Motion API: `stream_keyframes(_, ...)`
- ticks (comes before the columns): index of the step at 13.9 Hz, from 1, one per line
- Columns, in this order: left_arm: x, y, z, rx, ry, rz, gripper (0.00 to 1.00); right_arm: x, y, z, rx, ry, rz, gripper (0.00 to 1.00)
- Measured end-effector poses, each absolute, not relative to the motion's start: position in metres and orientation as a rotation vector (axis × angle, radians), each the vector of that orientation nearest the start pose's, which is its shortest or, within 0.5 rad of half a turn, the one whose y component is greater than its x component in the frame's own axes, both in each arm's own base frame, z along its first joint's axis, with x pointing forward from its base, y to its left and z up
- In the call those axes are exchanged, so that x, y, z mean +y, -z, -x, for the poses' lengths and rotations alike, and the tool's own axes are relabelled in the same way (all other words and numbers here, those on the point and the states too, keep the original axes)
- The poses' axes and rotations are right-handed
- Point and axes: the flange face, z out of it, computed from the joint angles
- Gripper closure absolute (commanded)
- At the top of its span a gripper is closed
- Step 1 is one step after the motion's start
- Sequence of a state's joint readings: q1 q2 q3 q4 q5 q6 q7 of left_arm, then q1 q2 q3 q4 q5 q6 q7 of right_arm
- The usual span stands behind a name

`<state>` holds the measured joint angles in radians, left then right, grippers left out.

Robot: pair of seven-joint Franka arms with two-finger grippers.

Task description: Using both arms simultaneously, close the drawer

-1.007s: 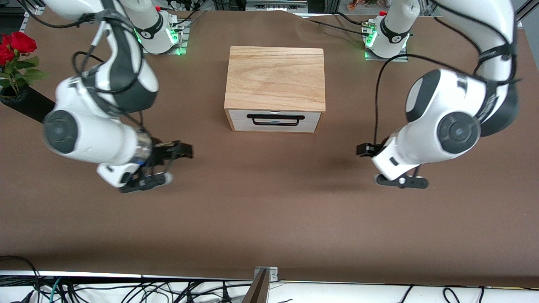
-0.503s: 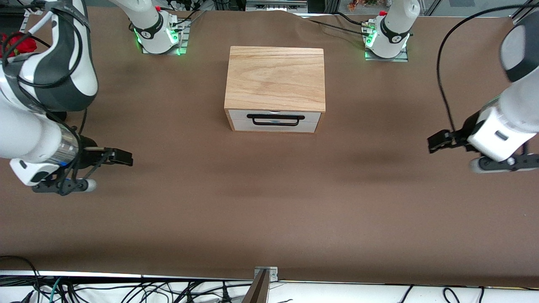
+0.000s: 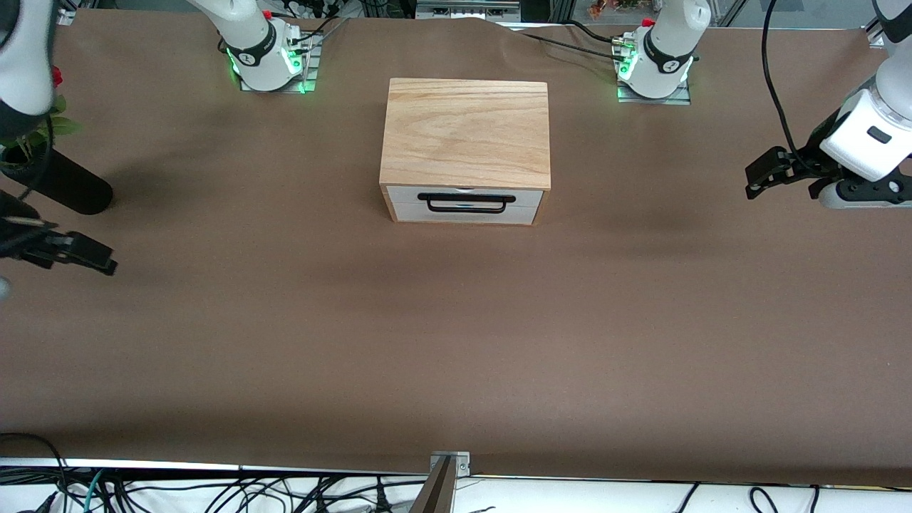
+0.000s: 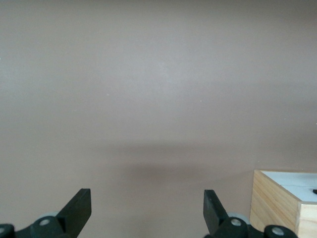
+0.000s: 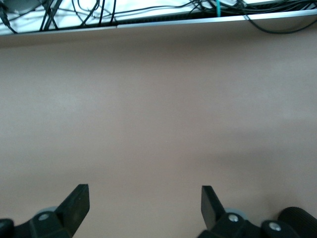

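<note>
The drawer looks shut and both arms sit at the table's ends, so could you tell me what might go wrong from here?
The right gripper, open, hangs over the table close to the black vase of roses at the right arm's end; a careless swing might topple it.

The left gripper, open, is over the left arm's end with a slack black cable looping nearby that might snag.

The drawer appears flush in the box, so another push would likely only shove the box.

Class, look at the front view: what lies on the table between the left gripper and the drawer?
Nothing. In the front view, only bare brown table stretches between the left gripper and the drawer.
</note>
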<state>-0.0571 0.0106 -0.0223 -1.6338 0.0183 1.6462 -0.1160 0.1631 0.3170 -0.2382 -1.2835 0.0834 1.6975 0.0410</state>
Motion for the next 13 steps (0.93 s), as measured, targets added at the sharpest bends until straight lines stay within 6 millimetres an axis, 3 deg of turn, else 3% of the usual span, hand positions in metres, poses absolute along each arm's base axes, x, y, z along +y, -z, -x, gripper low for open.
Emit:
stream_keyframes(2,-0.045,-0.591,-0.562,-0.048,-0.006,3.123,0.0,-0.01,-0.596,-0.639,0.143,0.159,3.104,0.0)
stream_keyframes(5,-0.046,-0.59,-0.563,-0.046,-0.009,3.123,0.0,-0.01,-0.596,-0.62,0.137,0.127,3.095,0.0)
stream_keyframes(13,-0.043,-0.588,-0.56,-0.05,-0.047,3.12,0.0,-0.007,-0.584,-0.618,0.113,0.073,3.136,0.0)
